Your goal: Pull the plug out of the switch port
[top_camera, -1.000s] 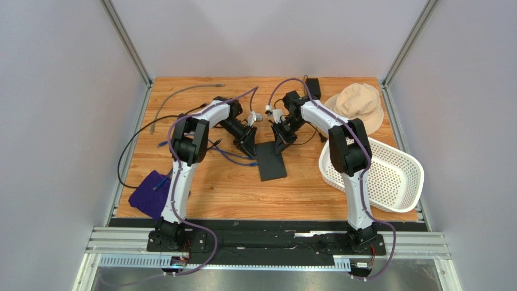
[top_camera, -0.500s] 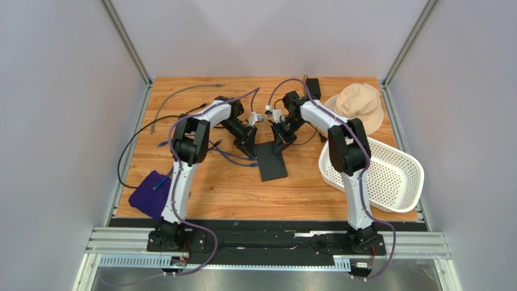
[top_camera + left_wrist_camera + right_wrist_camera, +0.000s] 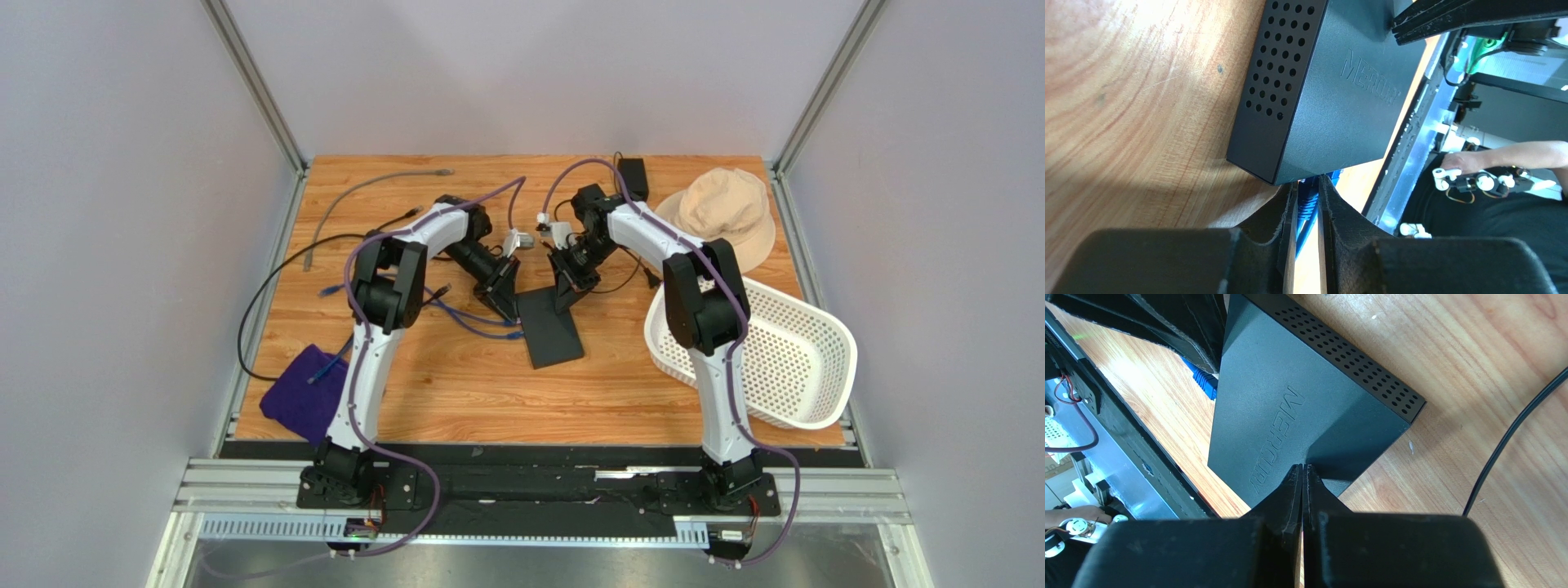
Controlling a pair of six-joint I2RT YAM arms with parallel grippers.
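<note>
Wooden table (image 3: 405, 380), switch (image 3: 548, 325) lengthwise near-to-far, ports left; left end effector (image 3: 1308, 184) gripping plug (image 3: 1309, 205), right end effector (image 3: 1303, 468) clenched.

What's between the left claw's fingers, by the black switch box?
A blue cable plug, flanked by both fingers, meeting the matte-black switch box at its edge. Left wrist view shows it.

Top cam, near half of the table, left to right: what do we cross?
purple cloth → switch → white basket
</note>
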